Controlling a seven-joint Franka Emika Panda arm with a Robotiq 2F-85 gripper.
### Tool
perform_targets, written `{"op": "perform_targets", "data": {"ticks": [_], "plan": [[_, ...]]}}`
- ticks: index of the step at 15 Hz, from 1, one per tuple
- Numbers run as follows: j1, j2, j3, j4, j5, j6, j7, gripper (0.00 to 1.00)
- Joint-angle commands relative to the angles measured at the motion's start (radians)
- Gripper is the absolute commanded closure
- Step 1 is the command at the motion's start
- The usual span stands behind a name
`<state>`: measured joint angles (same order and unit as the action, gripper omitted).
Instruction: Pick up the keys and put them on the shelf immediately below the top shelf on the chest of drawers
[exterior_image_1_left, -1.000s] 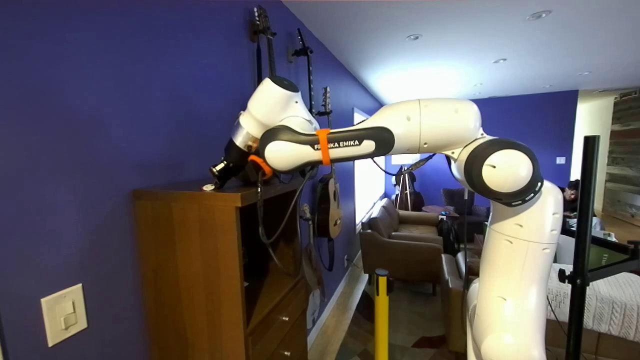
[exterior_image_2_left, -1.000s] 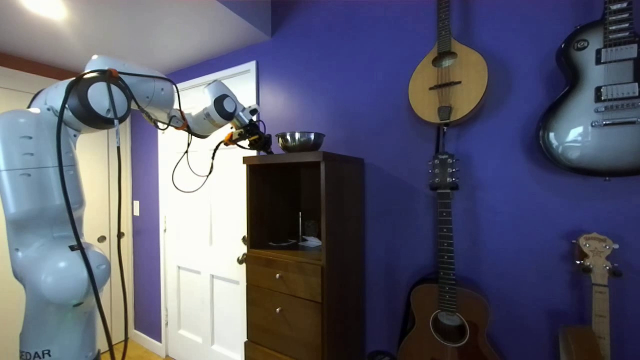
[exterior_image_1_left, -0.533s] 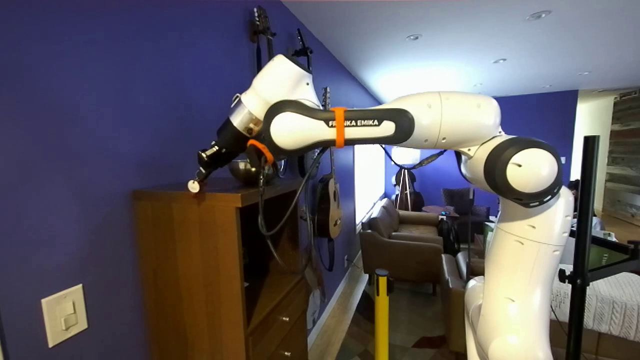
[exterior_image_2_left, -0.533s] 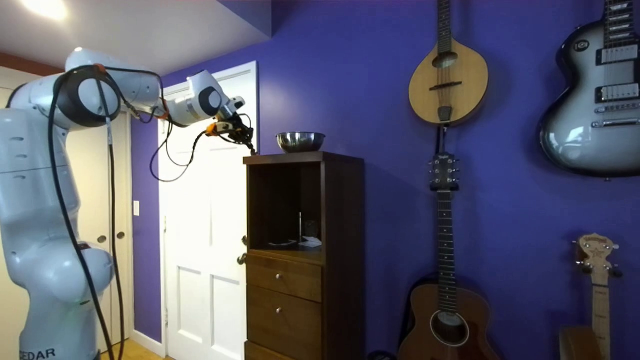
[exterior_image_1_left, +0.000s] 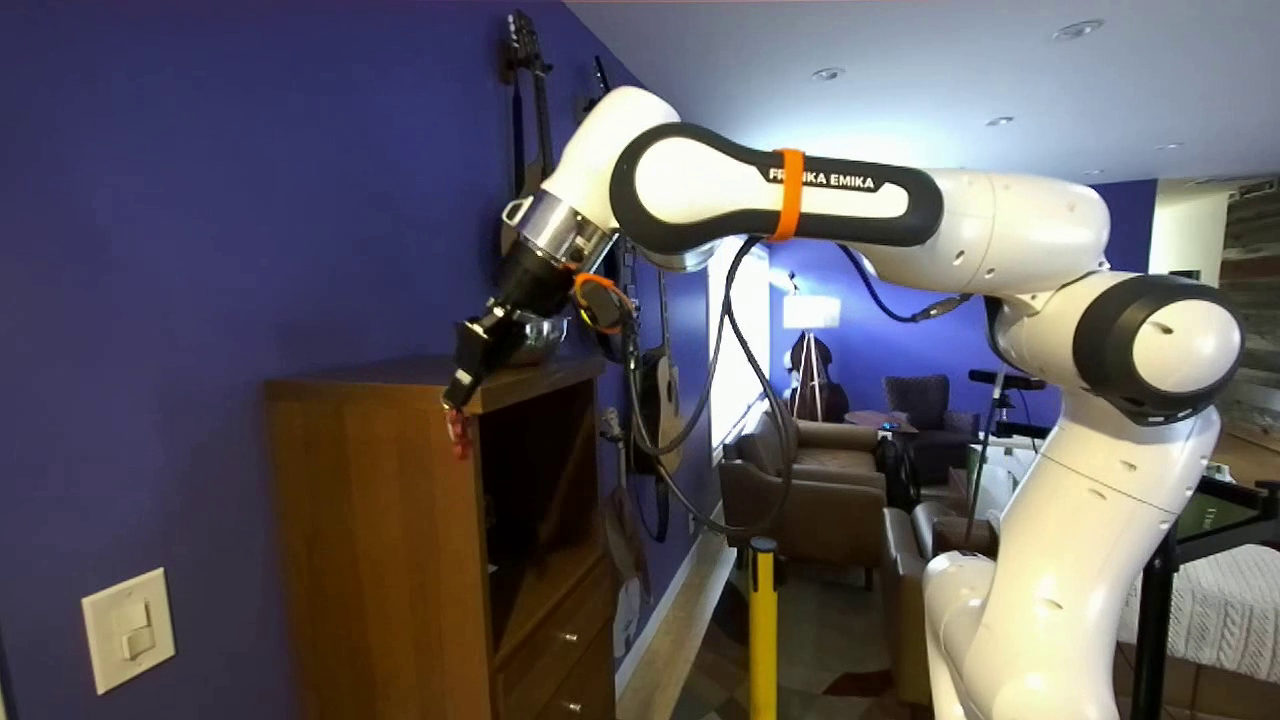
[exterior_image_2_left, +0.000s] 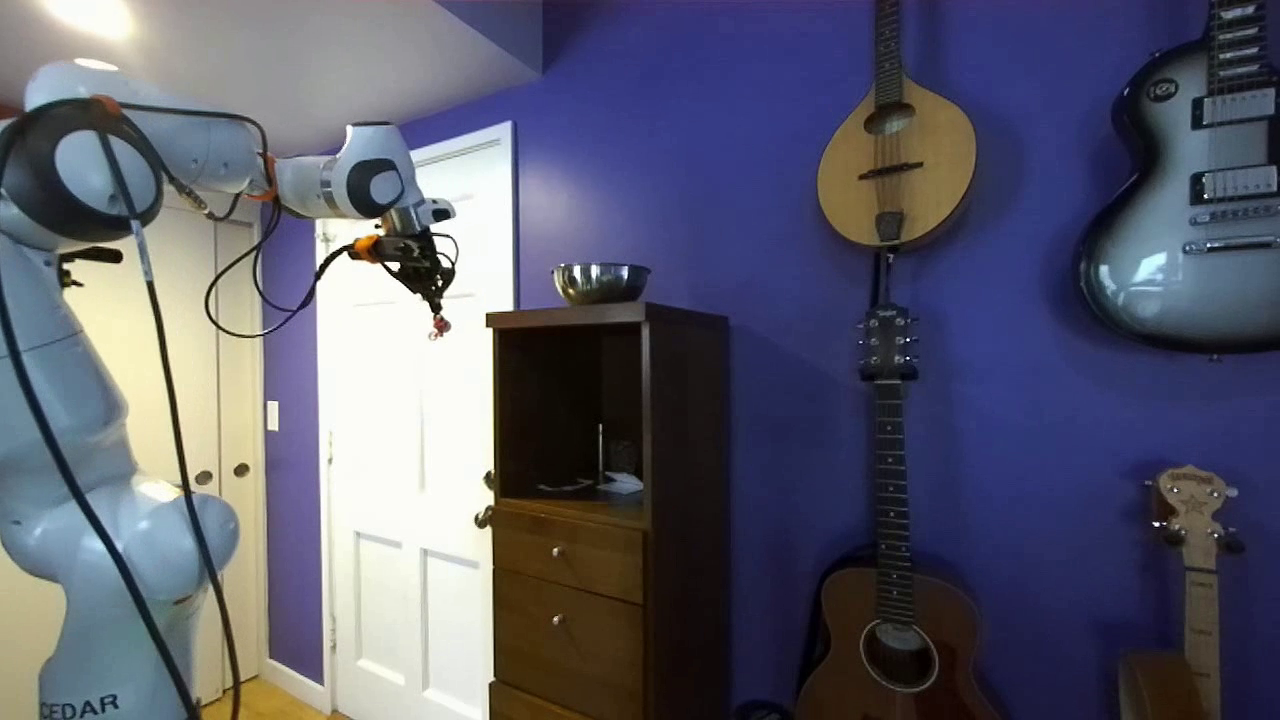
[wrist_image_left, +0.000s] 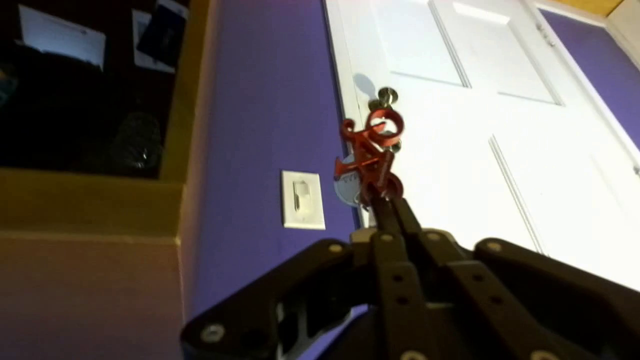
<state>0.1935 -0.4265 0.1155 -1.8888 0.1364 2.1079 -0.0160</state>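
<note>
The keys (wrist_image_left: 369, 160), a small bunch with a red metal piece and a round pale tag, hang from my gripper (wrist_image_left: 391, 202), whose fingertips are shut on them. In both exterior views the keys (exterior_image_1_left: 459, 437) (exterior_image_2_left: 439, 327) dangle beneath the gripper (exterior_image_1_left: 455, 398) (exterior_image_2_left: 437, 303), in the air beside the chest of drawers (exterior_image_1_left: 380, 540) (exterior_image_2_left: 690, 500). They are about level with its upper edge. The top shelf (exterior_image_2_left: 690, 314) is its flat top. The shelf (exterior_image_2_left: 575, 507) is the floor of the dark open compartment below, which shows at the left in the wrist view.
A shiny metal bowl (exterior_image_2_left: 600, 285) stands on the top. Papers (exterior_image_2_left: 622, 484) and a thin upright object (exterior_image_2_left: 600, 455) are on the shelf. A loose cable (exterior_image_1_left: 720, 520) hangs under the arm. A white door (exterior_image_2_left: 420, 450) and guitars (exterior_image_2_left: 890, 640) are around; a yellow post (exterior_image_1_left: 763, 630) stands in front.
The gripper has moved off the top of the chest with the keys and back toward the robot's base, past the top's edge. The keys now hang free. The bowl has not moved.
</note>
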Motion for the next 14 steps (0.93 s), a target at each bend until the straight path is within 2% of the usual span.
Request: {"op": "perform_targets", "data": {"ticks": [1,4,8,11,14], "plan": [[-0.051,-0.149,-0.03,-0.208,0.002,-0.013,0.047,0.99],[-0.105,-0.238,-0.07,-0.373,0.015,0.061,0.081,0.99],[-0.191,-0.323,-0.136,-0.587,0.007,0.258,0.083,0.99],[-0.235,-0.313,-0.177,-0.674,-0.005,0.399,0.061,0.99],[-0.227,-0.276,-0.214,-0.706,0.028,0.452,0.058,0.99]]}}
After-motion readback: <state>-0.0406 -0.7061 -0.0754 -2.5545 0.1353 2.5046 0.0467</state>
